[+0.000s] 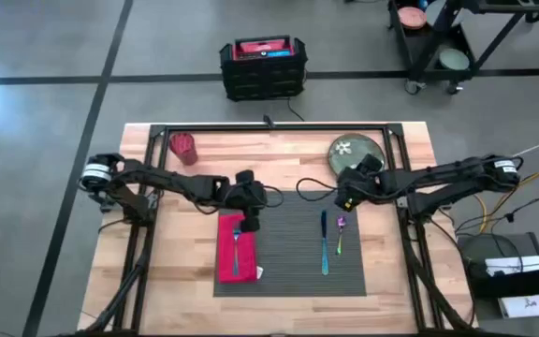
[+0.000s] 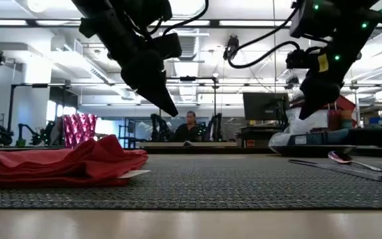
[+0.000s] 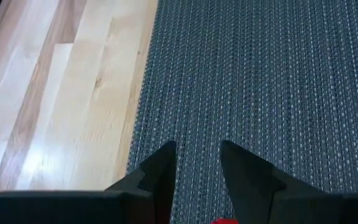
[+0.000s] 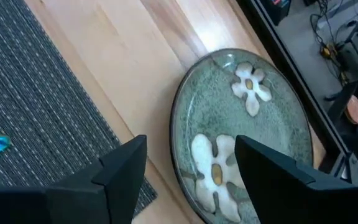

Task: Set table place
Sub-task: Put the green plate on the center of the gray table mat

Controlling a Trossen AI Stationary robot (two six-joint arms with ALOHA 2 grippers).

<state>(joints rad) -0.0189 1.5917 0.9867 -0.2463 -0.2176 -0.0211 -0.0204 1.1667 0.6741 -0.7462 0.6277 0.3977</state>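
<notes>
The table place, a dark grey ribbed placemat (image 1: 288,262), lies on the wooden table. On its left part rests a folded red napkin (image 1: 233,251) with a bluish piece of cutlery (image 1: 236,245) on top. Two iridescent pieces of cutlery (image 1: 325,241) lie on its right part. A green plate with white flowers (image 4: 247,124) sits on the wood past the mat's far right corner. My left gripper (image 3: 197,155) hovers open above the mat by the napkin's far end. My right gripper (image 4: 191,149) hangs open over the plate's near rim, touching nothing.
A red patterned cup (image 1: 183,147) stands at the far left of the table. A black frame rail (image 1: 269,128) runs along the far edge. Bare mat shows between the napkin and the cutlery (image 1: 288,234). A person sits far off in the room (image 2: 191,125).
</notes>
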